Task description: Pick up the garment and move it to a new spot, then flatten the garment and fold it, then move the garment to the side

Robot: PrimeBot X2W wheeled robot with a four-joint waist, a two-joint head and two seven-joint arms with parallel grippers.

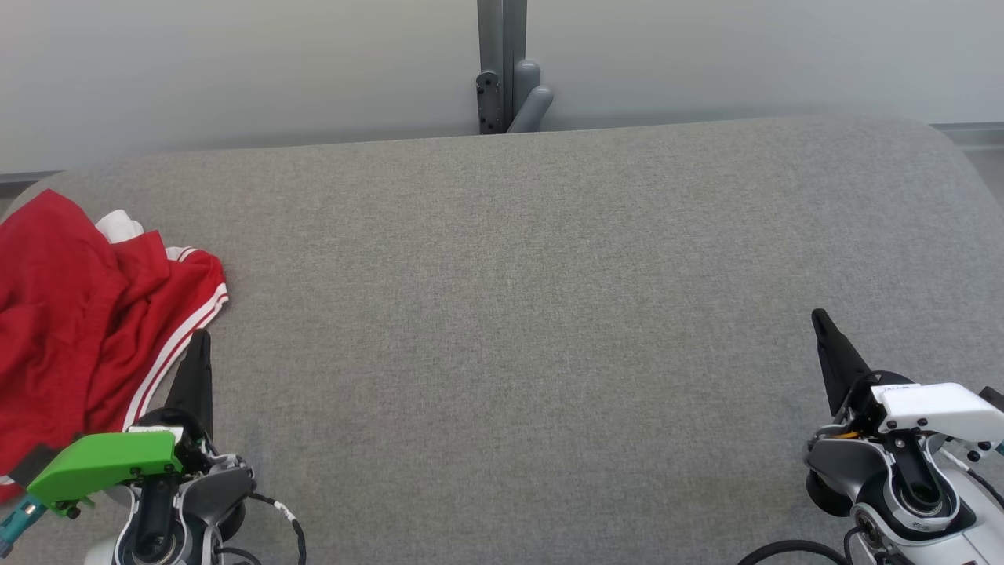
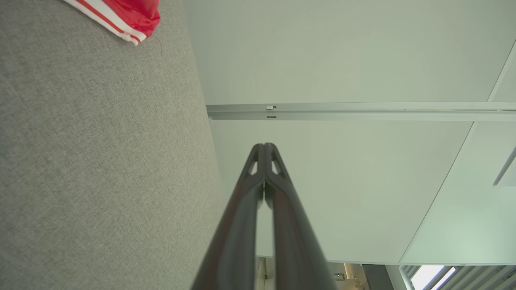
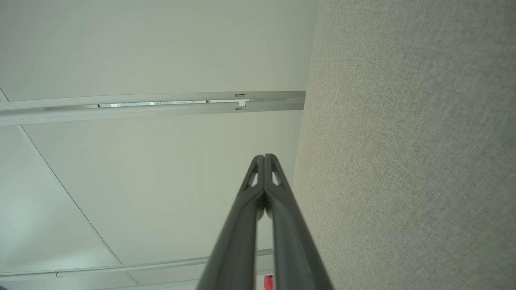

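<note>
Red garment (image 1: 70,314) with white-striped trim is crumpled in a heap at the far left end of the grey padded table (image 1: 510,329), running off the head view's left edge. Heap runs roughly near-to-far, striped hem on the side facing the table middle. Left gripper (image 1: 203,336) is just beside that hem, to its right, fingers pressed together, nothing held. Right gripper (image 1: 818,315) is likewise pressed together and empty, well apart across the table. Left arm is nearer. My read: it opens, reaches left for the hem, and carries toward the table middle.
</note>
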